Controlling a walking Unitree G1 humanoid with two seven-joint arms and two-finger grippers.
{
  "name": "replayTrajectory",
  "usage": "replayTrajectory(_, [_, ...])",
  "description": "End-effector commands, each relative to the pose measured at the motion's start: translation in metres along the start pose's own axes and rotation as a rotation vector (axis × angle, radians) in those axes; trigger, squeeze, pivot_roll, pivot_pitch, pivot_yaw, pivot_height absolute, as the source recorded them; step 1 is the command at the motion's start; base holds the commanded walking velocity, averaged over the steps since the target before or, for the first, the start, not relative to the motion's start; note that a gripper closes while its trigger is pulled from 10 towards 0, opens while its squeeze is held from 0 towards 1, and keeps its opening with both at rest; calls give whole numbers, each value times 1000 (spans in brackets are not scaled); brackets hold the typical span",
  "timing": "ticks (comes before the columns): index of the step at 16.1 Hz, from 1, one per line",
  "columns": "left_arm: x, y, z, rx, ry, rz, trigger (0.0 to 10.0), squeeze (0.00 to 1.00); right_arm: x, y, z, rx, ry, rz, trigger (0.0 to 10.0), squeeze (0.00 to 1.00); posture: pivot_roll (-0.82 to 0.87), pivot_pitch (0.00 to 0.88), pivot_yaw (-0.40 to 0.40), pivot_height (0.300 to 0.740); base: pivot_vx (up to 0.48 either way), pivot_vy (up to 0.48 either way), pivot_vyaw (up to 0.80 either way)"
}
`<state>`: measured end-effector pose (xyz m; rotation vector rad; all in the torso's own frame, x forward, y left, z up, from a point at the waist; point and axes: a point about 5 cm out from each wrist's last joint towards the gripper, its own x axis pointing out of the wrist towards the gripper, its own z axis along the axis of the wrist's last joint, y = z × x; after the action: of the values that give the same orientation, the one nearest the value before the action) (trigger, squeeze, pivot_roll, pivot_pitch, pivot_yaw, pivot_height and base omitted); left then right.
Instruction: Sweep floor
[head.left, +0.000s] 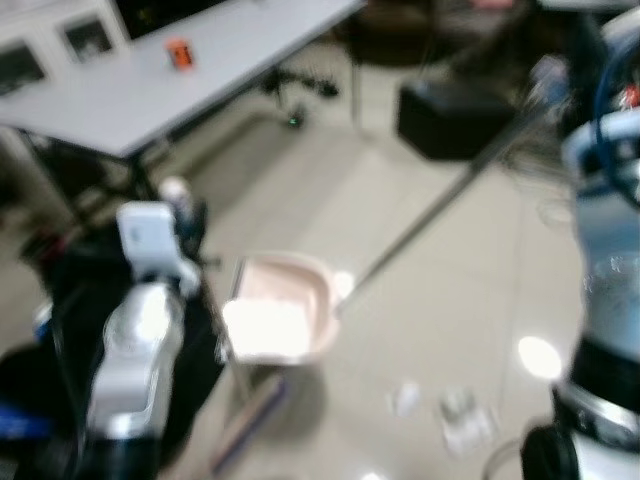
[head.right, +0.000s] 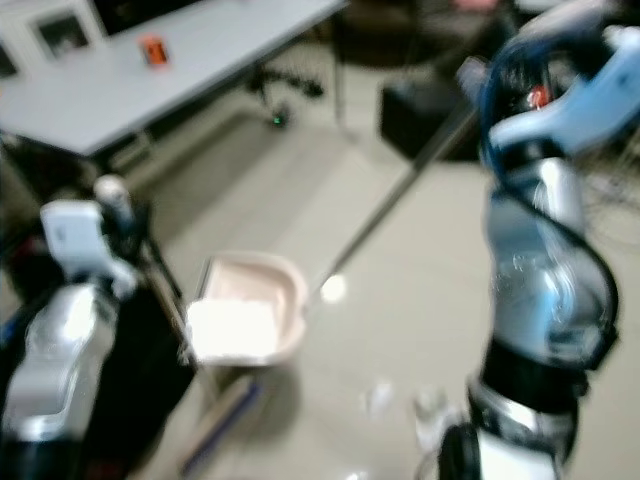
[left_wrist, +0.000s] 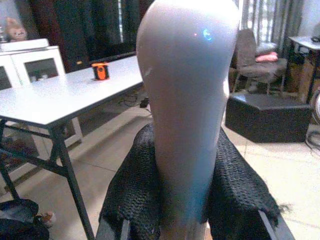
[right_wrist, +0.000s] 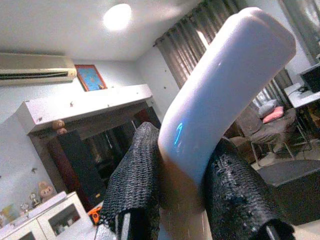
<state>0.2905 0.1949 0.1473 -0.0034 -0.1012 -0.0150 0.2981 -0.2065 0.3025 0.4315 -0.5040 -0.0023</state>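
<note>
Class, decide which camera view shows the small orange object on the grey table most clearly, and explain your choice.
The left wrist view: the orange object sits sharp on the grey table top. Both eye views show it as a small blurred spot near the table's far edge. In the right wrist view, an orange bit that may be it peeks beside the fingers.

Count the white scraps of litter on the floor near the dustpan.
3 white scraps on the beige tiled floor, right of the pink plastic dustpan: one, a second, a third. Blurred; more may be hidden.
</note>
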Motion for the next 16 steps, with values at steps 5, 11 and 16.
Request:
replayTrajectory(5, [-5,8,7,10,-32,43,10000,0,7,10,3,42,-29,39,10000,0,43,0,31,740,451,0,0])
replayTrajectory(11, [-8,4,4,-2,-27,61,10000,0,11,9,2,42,-26,38,10000,0,39,0,15,740,449,0,0])
replayTrajectory(16, [-7,7,3,33,-8,40,10000,0,7,9,-2,-40,-29,63,10000,0,45,0,43,740,354,0,0])
